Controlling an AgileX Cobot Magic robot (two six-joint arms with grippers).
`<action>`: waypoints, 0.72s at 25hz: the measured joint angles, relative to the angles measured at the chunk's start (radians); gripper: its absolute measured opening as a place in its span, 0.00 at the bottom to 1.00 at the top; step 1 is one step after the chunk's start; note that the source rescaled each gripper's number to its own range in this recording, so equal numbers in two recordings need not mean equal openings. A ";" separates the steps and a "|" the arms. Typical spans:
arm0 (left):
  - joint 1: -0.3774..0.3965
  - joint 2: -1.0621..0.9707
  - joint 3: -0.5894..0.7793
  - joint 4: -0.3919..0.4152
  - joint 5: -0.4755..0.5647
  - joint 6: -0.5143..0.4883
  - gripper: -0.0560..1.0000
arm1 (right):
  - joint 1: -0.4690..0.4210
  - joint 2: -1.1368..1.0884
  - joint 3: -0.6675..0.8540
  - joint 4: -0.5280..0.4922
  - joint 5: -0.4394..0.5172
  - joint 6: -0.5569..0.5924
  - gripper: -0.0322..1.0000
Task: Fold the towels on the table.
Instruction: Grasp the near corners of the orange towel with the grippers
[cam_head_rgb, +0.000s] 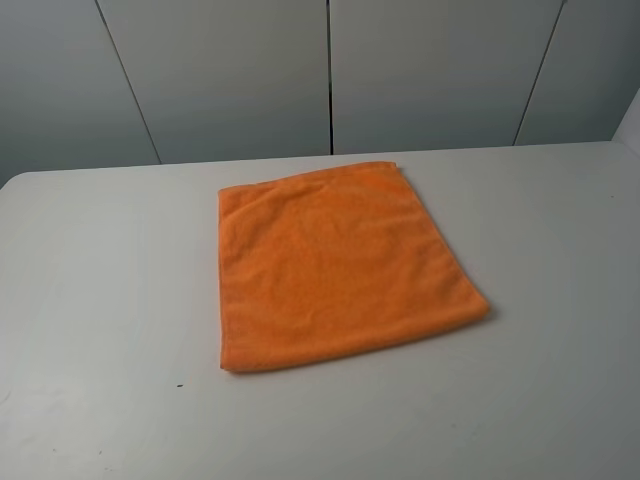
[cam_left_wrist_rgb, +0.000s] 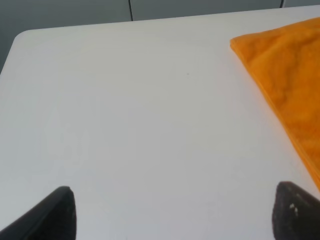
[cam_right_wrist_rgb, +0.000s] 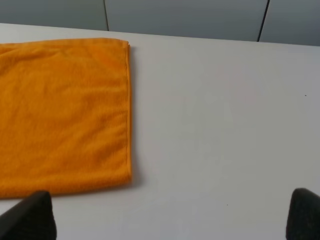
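Note:
The orange towel (cam_head_rgb: 340, 265) lies flat and spread out as one square in the middle of the white table (cam_head_rgb: 90, 300). No label shows on it. Neither arm appears in the exterior high view. In the left wrist view the towel (cam_left_wrist_rgb: 285, 85) lies off to one side, and the left gripper (cam_left_wrist_rgb: 175, 220) is open and empty over bare table; only its two dark fingertips (cam_left_wrist_rgb: 55, 215) show. In the right wrist view the towel (cam_right_wrist_rgb: 60, 112) lies just ahead of the open, empty right gripper (cam_right_wrist_rgb: 170, 220), whose fingertips (cam_right_wrist_rgb: 305, 215) hover above the table.
Grey wall panels (cam_head_rgb: 330, 70) stand behind the table's far edge. The table's rounded far-left corner (cam_left_wrist_rgb: 22, 37) shows in the left wrist view. A tiny dark speck (cam_head_rgb: 180, 385) lies on the table in front of the towel.

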 joint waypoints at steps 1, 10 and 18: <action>0.000 0.000 0.000 0.000 0.000 0.000 1.00 | 0.000 0.000 0.000 0.000 0.000 0.000 1.00; 0.000 0.000 0.000 0.000 0.000 0.000 1.00 | 0.000 0.000 0.000 0.000 0.000 0.002 1.00; 0.000 0.000 0.000 0.000 0.000 0.000 1.00 | 0.000 0.000 0.000 0.000 0.000 0.002 1.00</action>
